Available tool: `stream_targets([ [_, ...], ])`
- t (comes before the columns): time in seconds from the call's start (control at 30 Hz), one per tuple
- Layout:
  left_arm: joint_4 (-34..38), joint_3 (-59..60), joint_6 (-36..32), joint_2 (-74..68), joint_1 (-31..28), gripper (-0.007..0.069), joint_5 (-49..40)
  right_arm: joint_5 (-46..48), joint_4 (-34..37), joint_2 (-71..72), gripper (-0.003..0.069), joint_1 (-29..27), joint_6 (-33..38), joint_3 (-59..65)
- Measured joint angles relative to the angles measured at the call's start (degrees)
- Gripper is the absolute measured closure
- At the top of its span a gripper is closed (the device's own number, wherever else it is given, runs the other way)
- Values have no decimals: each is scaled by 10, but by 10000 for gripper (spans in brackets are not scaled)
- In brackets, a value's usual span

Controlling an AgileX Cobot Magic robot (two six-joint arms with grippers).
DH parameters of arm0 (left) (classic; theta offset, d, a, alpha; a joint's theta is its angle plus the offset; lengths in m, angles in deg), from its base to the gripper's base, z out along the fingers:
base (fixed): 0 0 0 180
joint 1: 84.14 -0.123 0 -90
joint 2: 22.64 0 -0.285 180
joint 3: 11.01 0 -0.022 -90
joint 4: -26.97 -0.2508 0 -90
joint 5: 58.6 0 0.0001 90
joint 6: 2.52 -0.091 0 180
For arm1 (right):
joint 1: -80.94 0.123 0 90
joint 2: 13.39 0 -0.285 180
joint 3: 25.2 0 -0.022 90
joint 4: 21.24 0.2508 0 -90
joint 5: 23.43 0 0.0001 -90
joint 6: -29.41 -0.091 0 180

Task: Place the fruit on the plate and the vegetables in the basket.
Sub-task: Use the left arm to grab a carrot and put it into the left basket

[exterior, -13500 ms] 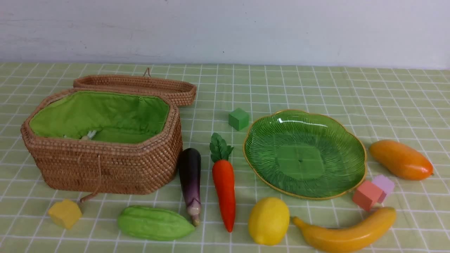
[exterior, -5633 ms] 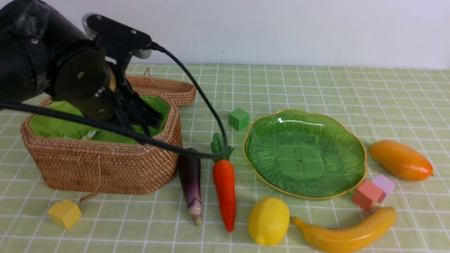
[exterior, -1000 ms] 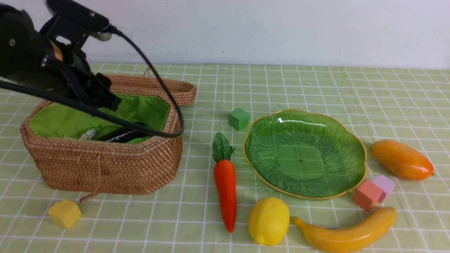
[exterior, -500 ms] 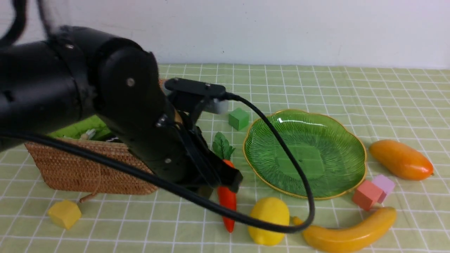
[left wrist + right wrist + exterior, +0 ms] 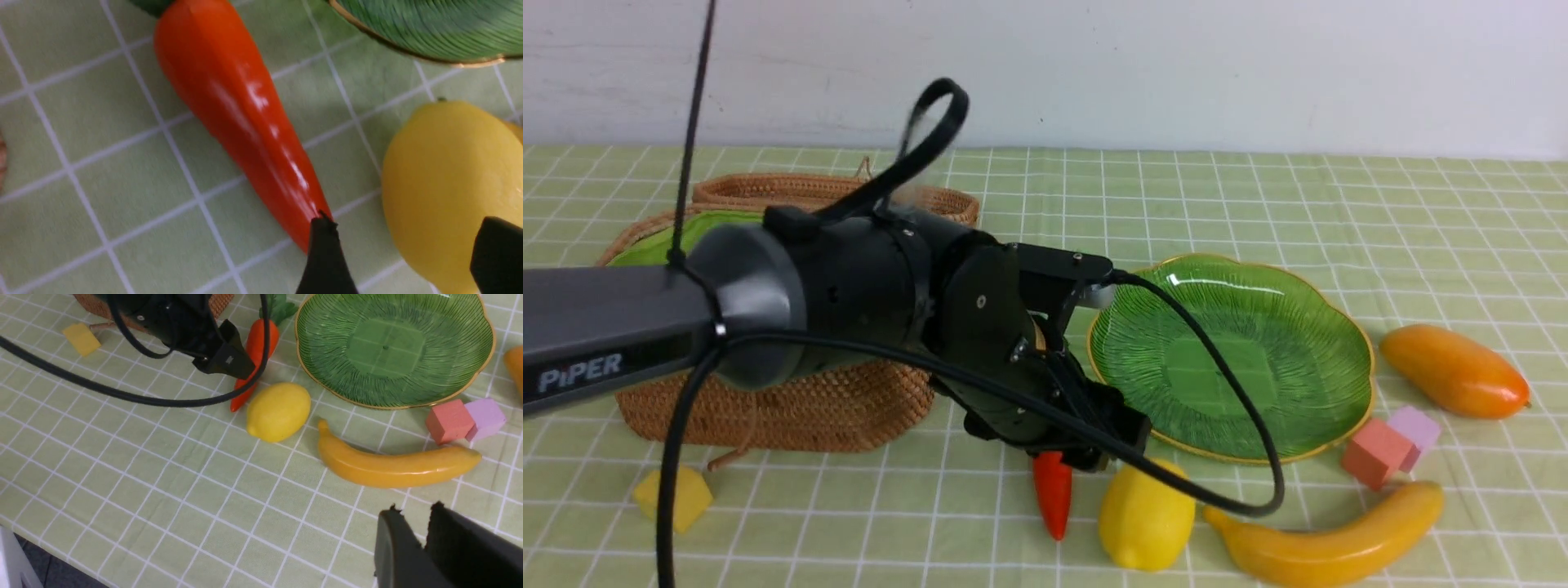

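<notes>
The orange carrot [image 5: 1052, 496] lies on the cloth between the basket [image 5: 768, 400] and the green plate [image 5: 1233, 355], mostly covered by my left arm. My left gripper [image 5: 1107, 447] hangs low over its pointed end, open. One finger [image 5: 327, 257] is at the carrot [image 5: 245, 118] tip, the other [image 5: 498, 253] over the lemon [image 5: 449, 175]. The lemon [image 5: 1147, 514], banana [image 5: 1331, 543] and mango [image 5: 1454, 371] lie on the cloth around the plate, which holds nothing. My right gripper [image 5: 412, 522] is part open, empty, above the cloth near the banana [image 5: 392, 465].
A red cube [image 5: 1372, 453] and a purple cube [image 5: 1417, 425] sit by the plate's near right rim. A yellow cube [image 5: 674, 498] lies in front of the basket. The left arm and its cable cross over the basket and plate edge.
The left arm swung from above the basket to the carrot, then went farther right, with its jaws now spread. The right gripper has moved up.
</notes>
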Motion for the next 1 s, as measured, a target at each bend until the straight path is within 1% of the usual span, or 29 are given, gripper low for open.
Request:
stream_targets([
  [0.13, -31, 0, 1, -28, -1, 168, 6, 0, 5, 3, 532, 0, 18, 0],
  [0.43, -39, 0, 2, -54, -4, 152, 39, 0, 23, 3, 532, 0, 45, 0],
  [0.63, -73, 0, 6, -72, -6, 151, 62, -9, 24, 3, 532, 0, 49, 0],
  [0.7, -84, 0, 16, -78, -6, 151, 63, -11, 24, 3, 531, 0, 52, 0],
  [0.83, -132, 0, 71, -91, -6, 151, 64, -32, 26, 3, 531, 0, 58, 0],
  [1.0, -190, 0, 139, -92, -6, 155, 87, -84, 35, 3, 531, 0, 62, 0],
])
